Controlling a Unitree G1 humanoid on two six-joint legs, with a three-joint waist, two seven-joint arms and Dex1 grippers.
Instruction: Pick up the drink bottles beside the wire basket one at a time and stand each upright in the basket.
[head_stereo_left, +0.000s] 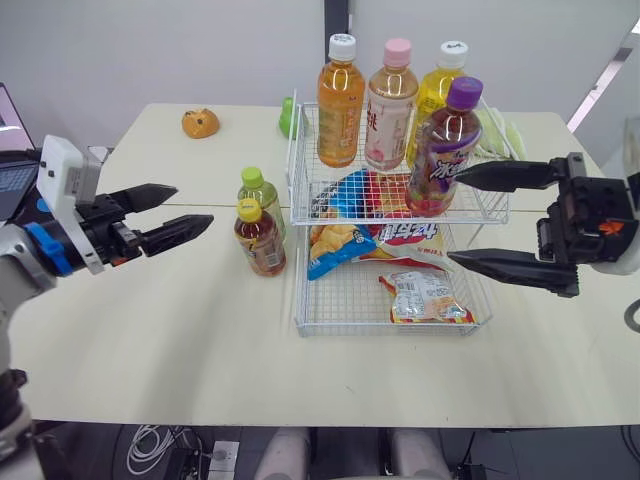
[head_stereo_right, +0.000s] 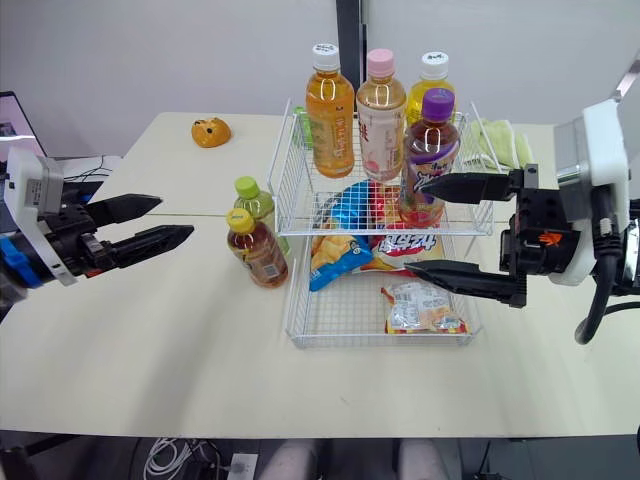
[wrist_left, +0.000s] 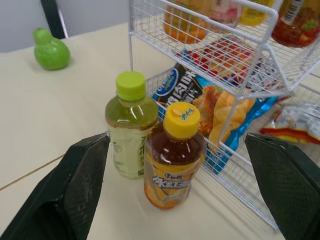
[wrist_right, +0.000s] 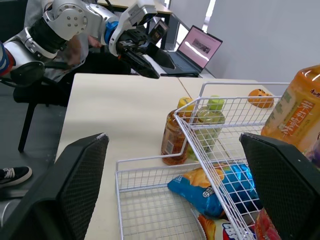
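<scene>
- The left gripper (head_stereo_left: 192, 205) is wide open and empty. It sits level with the 2 bottles on the table (head_stereo_left: 150, 330), likely lining up a side grasp.
- The yellow-cap bottle (head_stereo_left: 260, 240) stands nearest it, with the green-cap bottle (head_stereo_left: 258, 190) right behind. Both are just beside the basket (head_stereo_left: 297, 300).
- The right gripper (head_stereo_left: 454, 218) is wide open and empty. It sits by the purple bottle (head_stereo_left: 445, 150), which stands upright in the top tier.

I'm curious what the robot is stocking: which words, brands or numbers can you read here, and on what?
"肉味", ending a longer line, on the blue crisp bag.
"冰红茶", probably, on the yellow-capped tea bottle.
All other labels, such as those on the purple-capped bottle and green-capped bottle: too blurred to read.
No numbers legible.
</scene>
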